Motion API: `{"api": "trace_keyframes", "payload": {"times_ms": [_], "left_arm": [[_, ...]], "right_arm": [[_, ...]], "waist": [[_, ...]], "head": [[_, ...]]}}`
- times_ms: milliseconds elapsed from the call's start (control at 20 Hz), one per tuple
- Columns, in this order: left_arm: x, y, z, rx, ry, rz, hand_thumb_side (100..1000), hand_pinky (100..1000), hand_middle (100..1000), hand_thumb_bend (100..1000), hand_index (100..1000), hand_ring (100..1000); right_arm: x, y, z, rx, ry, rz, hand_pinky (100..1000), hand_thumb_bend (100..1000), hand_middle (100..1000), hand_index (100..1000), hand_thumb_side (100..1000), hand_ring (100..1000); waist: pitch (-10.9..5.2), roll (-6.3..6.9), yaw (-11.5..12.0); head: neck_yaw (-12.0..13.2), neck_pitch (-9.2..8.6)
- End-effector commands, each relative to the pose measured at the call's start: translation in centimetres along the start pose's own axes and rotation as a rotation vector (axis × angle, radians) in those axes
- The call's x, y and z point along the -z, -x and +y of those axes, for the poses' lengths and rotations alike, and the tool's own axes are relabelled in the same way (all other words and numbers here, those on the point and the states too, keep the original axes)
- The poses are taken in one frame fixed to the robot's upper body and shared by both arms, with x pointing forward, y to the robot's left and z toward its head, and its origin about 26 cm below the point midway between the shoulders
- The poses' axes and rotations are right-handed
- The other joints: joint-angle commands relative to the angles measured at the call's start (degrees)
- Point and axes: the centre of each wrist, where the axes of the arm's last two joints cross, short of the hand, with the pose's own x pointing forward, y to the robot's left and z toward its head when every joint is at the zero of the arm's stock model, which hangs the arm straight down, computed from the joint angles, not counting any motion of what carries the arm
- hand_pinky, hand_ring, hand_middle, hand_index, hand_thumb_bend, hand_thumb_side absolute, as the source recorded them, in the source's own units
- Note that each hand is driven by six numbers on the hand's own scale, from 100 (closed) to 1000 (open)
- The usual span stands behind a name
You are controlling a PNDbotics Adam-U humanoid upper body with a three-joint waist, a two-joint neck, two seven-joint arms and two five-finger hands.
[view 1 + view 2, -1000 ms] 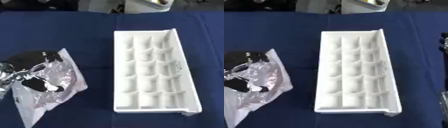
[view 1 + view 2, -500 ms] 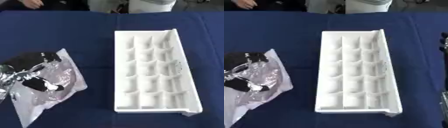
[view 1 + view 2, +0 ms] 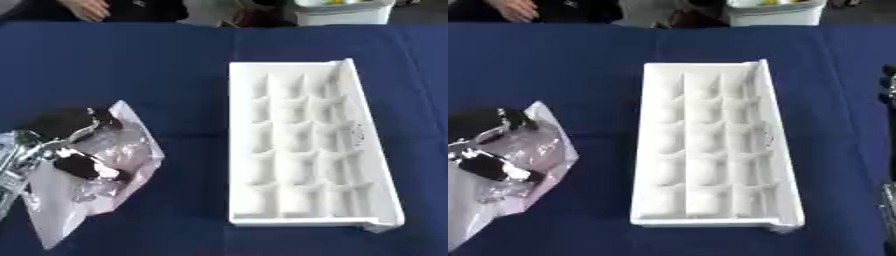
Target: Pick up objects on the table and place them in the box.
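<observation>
A crumpled clear plastic bag (image 3: 114, 170) with a pinkish sheen lies at the table's left. My left hand (image 3: 61, 125), black with silver parts, is curled into the bag's upper part, and a dark finger (image 3: 83, 167) presses across its middle. A white tray (image 3: 302, 150) with several small compartments lies lengthwise at the centre right, empty. Of my right hand (image 3: 889, 90) only a dark sliver shows at the right edge of the right eye view, well clear of the tray.
The table wears a dark blue cloth (image 3: 166, 75). A white bin (image 3: 341, 10) stands beyond the far edge. Bare cloth lies between the bag and the tray.
The left hand and the bag have shifted only slightly; the tray has not moved.
</observation>
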Motion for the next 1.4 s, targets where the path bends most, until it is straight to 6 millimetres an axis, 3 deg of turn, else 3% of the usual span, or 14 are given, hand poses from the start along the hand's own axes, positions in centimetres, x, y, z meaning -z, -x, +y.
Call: {"api": "trace_keyframes", "payload": {"times_ms": [50,100,150,300,400,450,550,650,1000,1350,1400], "left_arm": [[0.4,0.0,-1.9,0.009,0.041,0.010,442,248,475,947,602,274],[0.4,-0.1,-2.0,0.009,0.025,0.015,375,100,400,857,513,160],[0.5,-0.1,-2.0,0.008,-0.003,0.027,284,100,358,687,471,100],[0.7,-0.2,-2.4,-0.005,-0.070,0.061,111,100,340,296,412,107],[0.8,-0.2,-2.6,-0.024,-0.109,0.083,100,100,316,101,370,100],[0.8,-0.1,-2.5,-0.039,-0.144,0.100,103,100,282,100,331,100],[0.8,-0.1,-2.3,-0.065,-0.228,0.132,196,100,183,100,238,100],[0.7,0.0,-2.1,-0.074,-0.303,0.159,251,100,106,100,196,100],[0.5,0.2,-1.4,-0.101,-0.398,0.201,242,100,100,100,172,100],[-0.2,0.3,0.9,-0.140,-0.463,0.190,258,100,100,100,173,100],[-0.3,0.3,1.4,-0.143,-0.474,0.183,471,100,100,100,172,100]], "right_arm": [[0.2,-0.7,-0.3,-0.002,0.002,-0.032,873,100,837,951,905,876],[0.2,-0.7,-0.3,-0.003,0.002,-0.032,873,100,837,951,905,876],[0.2,-0.7,-0.3,-0.003,0.003,-0.031,873,100,837,951,904,876],[0.2,-0.7,-0.3,-0.003,0.004,-0.031,873,100,837,951,904,876],[0.2,-0.7,-0.3,-0.002,0.004,-0.032,873,100,837,951,904,876],[0.2,-0.7,-0.3,-0.002,0.004,-0.031,873,100,837,951,904,876],[0.2,-0.7,-0.3,-0.002,0.004,-0.030,873,100,837,951,903,876],[0.2,-0.7,-0.3,-0.002,0.005,-0.030,873,100,837,951,903,876],[0.2,-0.7,-0.3,-0.003,0.008,-0.028,873,100,837,951,903,876],[0.2,-0.6,-0.4,-0.005,0.011,-0.026,873,100,837,951,902,876],[0.2,-0.6,-0.4,-0.005,0.011,-0.026,873,100,837,951,902,876]], "waist": [[-0.53,-0.35,0.0],[-0.53,-0.37,0.0],[-0.54,-0.41,0.0],[-0.55,-0.52,0.0],[-0.56,-0.55,0.0],[-0.57,-0.57,0.1],[-0.58,-0.59,0.1],[-0.58,-0.60,0.1],[-0.57,-0.50,0.1],[-0.61,-0.28,0.0],[-0.62,-0.23,0.0]], "head": [[0.2,-0.17],[0.2,-0.17],[0.2,-0.16],[0.2,-0.20],[0.2,-0.23],[0.2,-0.21],[0.2,-0.22],[0.2,-0.25],[0.1,-0.32],[-0.2,-0.43],[-0.2,-0.44]]}}
